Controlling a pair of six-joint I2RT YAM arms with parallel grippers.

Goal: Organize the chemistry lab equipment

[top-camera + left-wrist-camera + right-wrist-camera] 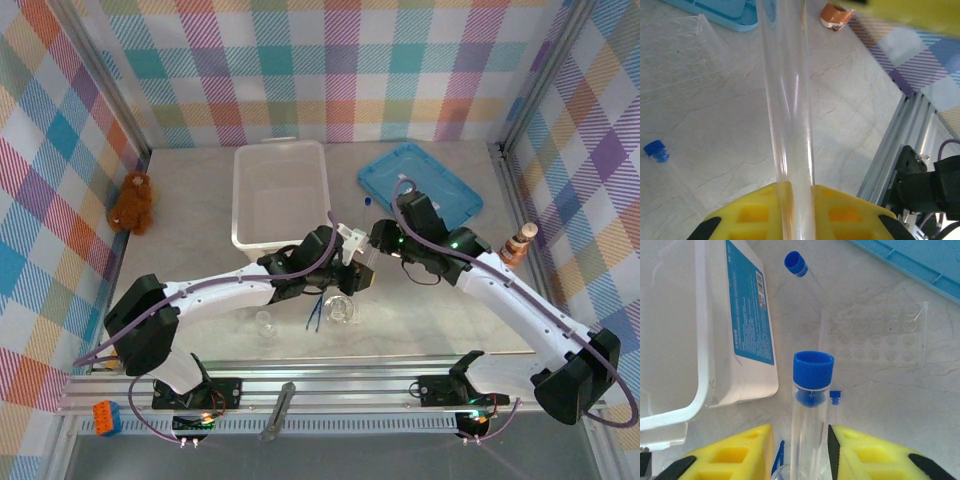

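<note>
So the capped tube point(810, 430) is up in the air over the middle of the counter point(190, 240). It's thin, clear and glossy, and I can't tell if it's glass or plastic. There's a chunky ribbed blue cap point(813, 369) on one end.

My left claw point(795, 192) is pinching the bare end tight, with its yellow pads pressed right against it; they have square hollows. My right claw point(801, 442) is spread around the cap end, and there's a clear gap between the tube and one pad point(730, 452), so it has no real grip.

The cap turns up in the right wrist view. The left wrist view gives the plain see-through shaft with bright streaks down it.

Underneath, a clear well plate point(875, 335) with rows of round dimples lies flat on the pale, veined, marble-look surface. A loose tube point(797, 265) with its own blue cap lies between the plate and the white bin point(670, 330). The bin is smooth, with rounded corners and a blue label point(752, 305), and it sits at the middle of the far edge. A flat blue lid point(420, 180) lies toward the far right corner.

The overhead view adds more toward the near edge: a round flask point(340, 310), a small beaker point(265, 322), and slim dark-blue tweezers point(315, 312) between them. It also picks up a fuzzy brown teddy point(132, 200) at the left edge and a brown-and-white bottle figure point(520, 245) at the right edge.
</note>
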